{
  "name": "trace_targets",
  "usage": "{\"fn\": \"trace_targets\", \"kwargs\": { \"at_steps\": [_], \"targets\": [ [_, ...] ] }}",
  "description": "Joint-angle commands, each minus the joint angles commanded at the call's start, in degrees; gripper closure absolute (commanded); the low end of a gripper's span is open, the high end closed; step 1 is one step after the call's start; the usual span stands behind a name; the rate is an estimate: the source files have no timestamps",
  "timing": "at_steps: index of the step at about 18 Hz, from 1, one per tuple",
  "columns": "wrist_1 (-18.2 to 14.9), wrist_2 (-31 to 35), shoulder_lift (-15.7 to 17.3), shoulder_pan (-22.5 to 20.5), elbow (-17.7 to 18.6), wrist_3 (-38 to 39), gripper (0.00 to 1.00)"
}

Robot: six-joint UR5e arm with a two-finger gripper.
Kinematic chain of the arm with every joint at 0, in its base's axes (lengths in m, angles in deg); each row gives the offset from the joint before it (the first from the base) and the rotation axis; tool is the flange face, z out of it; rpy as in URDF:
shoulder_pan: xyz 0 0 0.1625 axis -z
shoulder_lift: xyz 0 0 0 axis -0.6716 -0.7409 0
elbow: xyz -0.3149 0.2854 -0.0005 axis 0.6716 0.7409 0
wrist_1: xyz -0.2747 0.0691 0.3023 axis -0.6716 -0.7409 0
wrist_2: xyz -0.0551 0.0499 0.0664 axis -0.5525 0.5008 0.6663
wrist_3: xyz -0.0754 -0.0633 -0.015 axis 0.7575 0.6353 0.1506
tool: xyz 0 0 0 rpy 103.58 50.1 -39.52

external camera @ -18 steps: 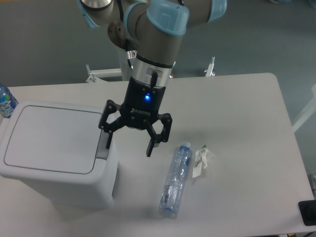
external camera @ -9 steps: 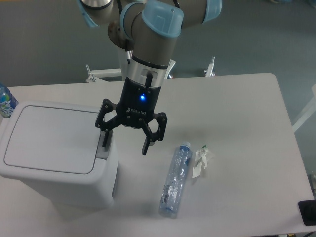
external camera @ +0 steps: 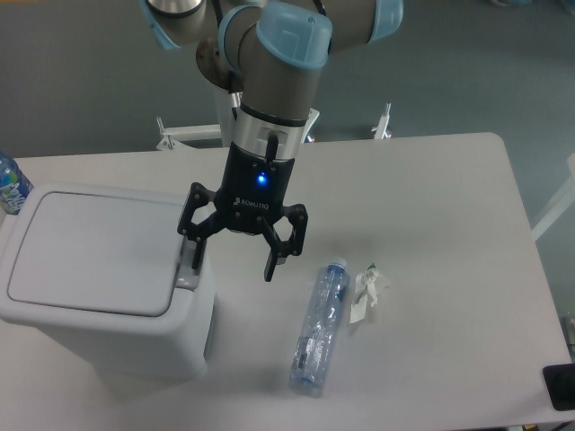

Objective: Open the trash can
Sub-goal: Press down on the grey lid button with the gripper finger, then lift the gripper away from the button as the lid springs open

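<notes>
At the bench's front-left corner you see the trash can (external camera: 94, 287), lid down. At its right side, your gripper (external camera: 234, 265) hangs spread wide, one finger (external camera: 194, 254) over the dark tab (external camera: 187, 272) at the lid's right edge.

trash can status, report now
Tool open, one finger over the push-button tab. Trash can lid shut. Clear plastic bottle lying beside, not in the way.
</notes>
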Motion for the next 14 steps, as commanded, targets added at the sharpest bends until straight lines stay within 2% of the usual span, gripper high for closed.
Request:
{"fn": "trace_targets", "kwargs": {
  "at_steps": [3, 7, 9, 11, 14],
  "targets": [
    [0.0, -0.1, 0.0, 0.0, -0.3, 0.3, 0.0],
    [0.2, 0.1, -0.3, -0.3, -2.4, -0.4, 0.0],
    [0.5, 1.7, -1.8, -2.4, -3.3, -1.3, 0.0],
    [0.5, 5.3, -2.7, -5.3, -4.2, -5.2, 0.0],
    [0.6, 10.2, -6.4, -10.4, -3.7, -16.8, 0.0]
  ]
}}
